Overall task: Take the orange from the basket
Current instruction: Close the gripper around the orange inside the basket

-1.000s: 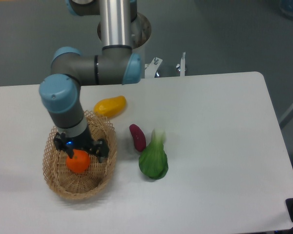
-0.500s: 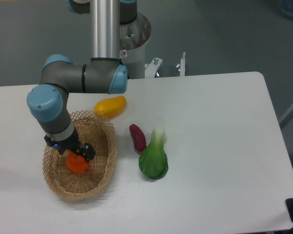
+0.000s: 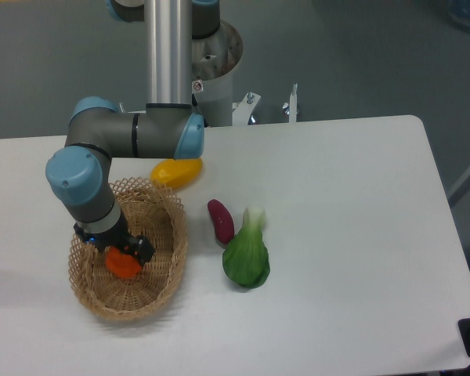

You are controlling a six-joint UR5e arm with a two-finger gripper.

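Since earlier frame: gripper (image 3: 122,254) lowered over orange (image 3: 124,265). Jaws open over fruit inside basket (image 3: 160,291). Remaining: lift out.

No readable text anywhere in this shot, honestly. The only thing that looks like a label is a tiny round red-and-white sticker (image 3: 197,85) on the arm's pale base column (image 3: 211,70) at the far side of the table, and it's way too small to make out any letters or symbol on it. The arm's grey and blue joints show no brand name that I can read. Nothing printed on the white table (image 3: 337,235), the wicker basket (image 3: 90,291), or the produce lying to its right either. No numbers, no signs.
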